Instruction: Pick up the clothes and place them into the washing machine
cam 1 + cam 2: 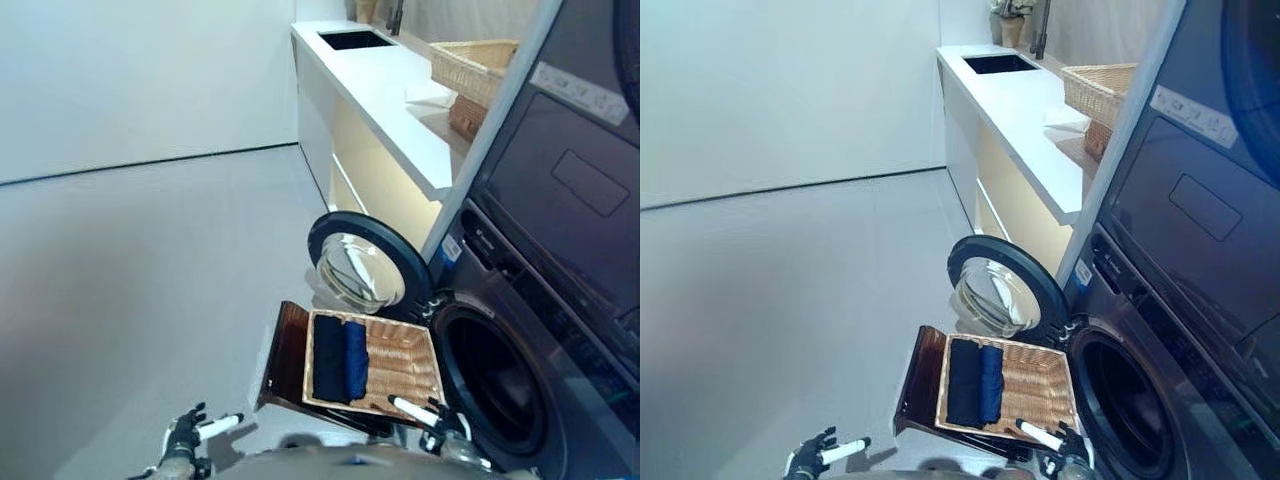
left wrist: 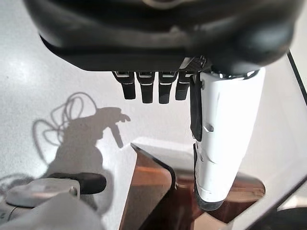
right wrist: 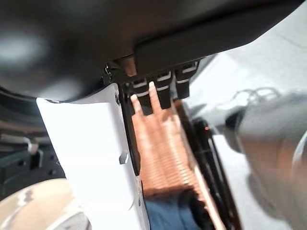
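A shallow wicker basket (image 1: 400, 372) rests on a low dark brown box (image 1: 288, 352) in front of the washing machine (image 1: 560, 360). Folded dark navy and blue clothes (image 1: 340, 358) lie in the basket's left part. The machine's round door (image 1: 360, 268) stands open beyond the basket, and the dark drum opening (image 1: 495, 385) is to the basket's right. My left hand (image 1: 188, 438) hangs open and empty over the floor, left of the box. My right hand (image 1: 437, 417) is open and empty at the basket's near right corner. In the right wrist view the basket (image 3: 160, 153) and blue cloth (image 3: 168, 215) lie past the fingers.
A long white counter (image 1: 380, 80) with a dark sink (image 1: 355, 39) runs along the back right, with wicker baskets (image 1: 478, 62) on it. A second dark appliance (image 1: 570, 190) sits above the washing machine. Grey floor (image 1: 150, 280) spreads to the left.
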